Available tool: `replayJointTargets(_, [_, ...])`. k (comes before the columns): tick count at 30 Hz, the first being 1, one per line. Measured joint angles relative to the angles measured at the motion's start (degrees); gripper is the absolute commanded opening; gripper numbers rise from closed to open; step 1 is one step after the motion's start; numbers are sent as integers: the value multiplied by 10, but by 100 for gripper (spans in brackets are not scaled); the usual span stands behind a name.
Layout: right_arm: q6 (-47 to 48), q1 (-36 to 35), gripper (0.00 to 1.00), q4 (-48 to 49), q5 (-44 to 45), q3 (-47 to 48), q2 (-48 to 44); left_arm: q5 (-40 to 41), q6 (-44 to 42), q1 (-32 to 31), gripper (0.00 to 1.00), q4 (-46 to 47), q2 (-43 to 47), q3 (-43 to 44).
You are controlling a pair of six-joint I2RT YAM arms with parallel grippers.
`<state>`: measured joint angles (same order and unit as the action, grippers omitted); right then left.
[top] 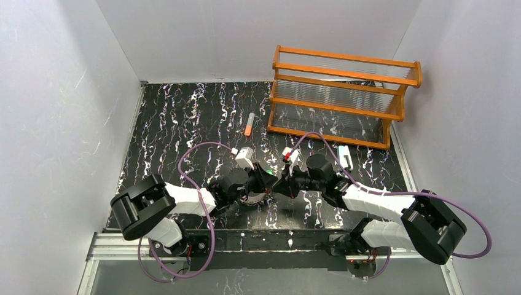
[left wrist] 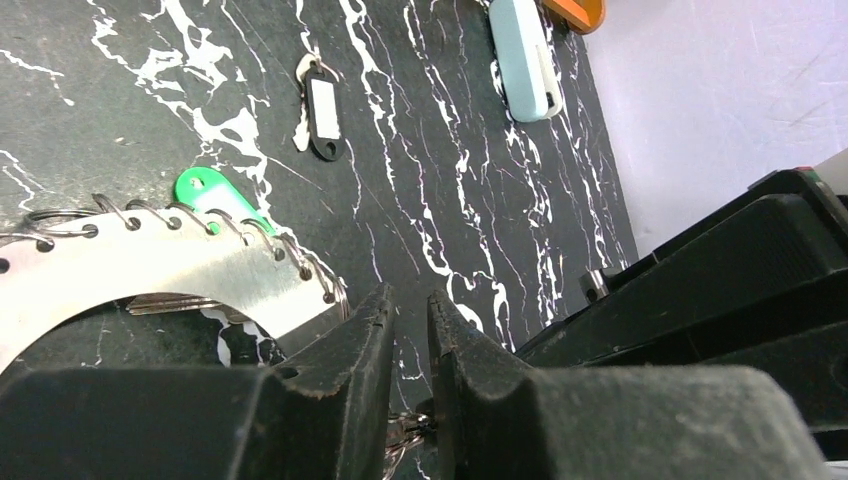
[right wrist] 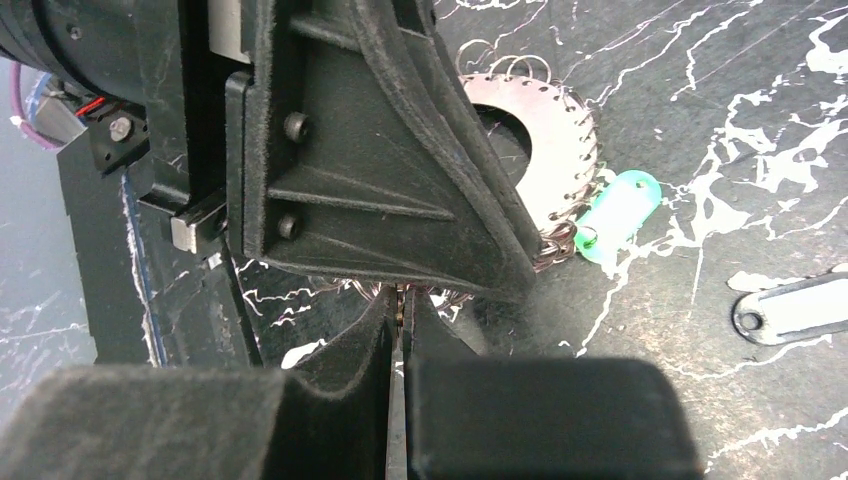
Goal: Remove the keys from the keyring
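The keyring (left wrist: 150, 262) is a flat metal ring with wire loops along its rim, lying on the black marbled table; it also shows as the keyring (right wrist: 548, 135) and, under the arms, the keyring (top: 253, 198). A green key (left wrist: 214, 197) hangs at its rim, seen too as the green key (right wrist: 616, 214). A dark-and-white key (left wrist: 322, 100) lies loose on the table, apart from the ring. My left gripper (left wrist: 408, 295) stands just right of the ring, its jaws a narrow gap apart, with wire loops deep between its fingers. My right gripper (right wrist: 402, 300) is shut on a thin metal loop at the ring's rim.
An orange wooden rack (top: 344, 92) stands at the back right. An orange-and-grey tube (top: 249, 125) lies mid-table. A pale white-blue clip (left wrist: 525, 55) lies near the rack. Both arms meet tip to tip over the ring, the left gripper (top: 273, 179) facing the right gripper (top: 285, 182).
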<state>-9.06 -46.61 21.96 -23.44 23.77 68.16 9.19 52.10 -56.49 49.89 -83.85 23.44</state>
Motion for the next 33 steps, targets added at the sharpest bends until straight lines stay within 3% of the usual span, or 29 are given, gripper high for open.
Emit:
replayJointTargets(4, [-4,0,1,5,22,0,0,8,0,0,26,-17,10,0])
replayJointTargets(8, [-14,0,1,11,37,0,0,11,2,-1,25,-28,19,0])
replayJointTargets(11, [-19,0,1,14,42,0,0,14,4,-1,14,-30,19,0])
replayJointTargets(13, [-22,0,1,16,43,0,0,13,6,-2,0,-31,19,0])
replayJointTargets(14, [-23,0,1,17,43,-1,0,12,8,-2,0,-29,19,1])
replayJointTargets(24, [-25,5,48,68,41,-62,-66,2,-4,12,0,-73,85,4])
replayJointTargets(33, [-8,12,53,145,17,-111,-98,-55,-17,63,0,-111,147,6])
